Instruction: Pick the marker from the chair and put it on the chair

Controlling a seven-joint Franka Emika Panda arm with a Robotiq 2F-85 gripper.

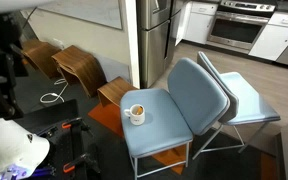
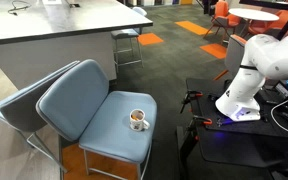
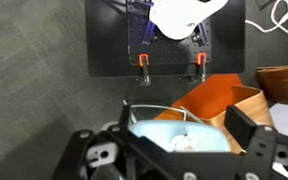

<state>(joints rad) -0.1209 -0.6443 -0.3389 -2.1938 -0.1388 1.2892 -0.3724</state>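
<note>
The light blue-grey chair (image 1: pixel 169 125) stands in the middle of both exterior views (image 2: pixel 104 125). A white mug (image 1: pixel 135 113) sits on its seat (image 2: pixel 138 120), and something brownish shows inside it. I cannot make out the marker as a separate thing in any view. In the wrist view my gripper (image 3: pixel 182 125) is open and empty, high above the chair seat (image 3: pixel 159 130). The top of the mug (image 3: pixel 184 143) peeks out between the fingers. The white robot arm (image 2: pixel 256 65) stands beside the chair.
Brown bent-wood stools (image 1: pixel 76 65) stand behind the chair, and one shows in the wrist view (image 3: pixel 279 85). A second chair (image 1: pixel 246 100) is stacked against the first. The black robot base plate with red clamps (image 3: pixel 164 45), orange carpet tiles (image 3: pixel 216 100) and a counter (image 2: pixel 44 35) are nearby.
</note>
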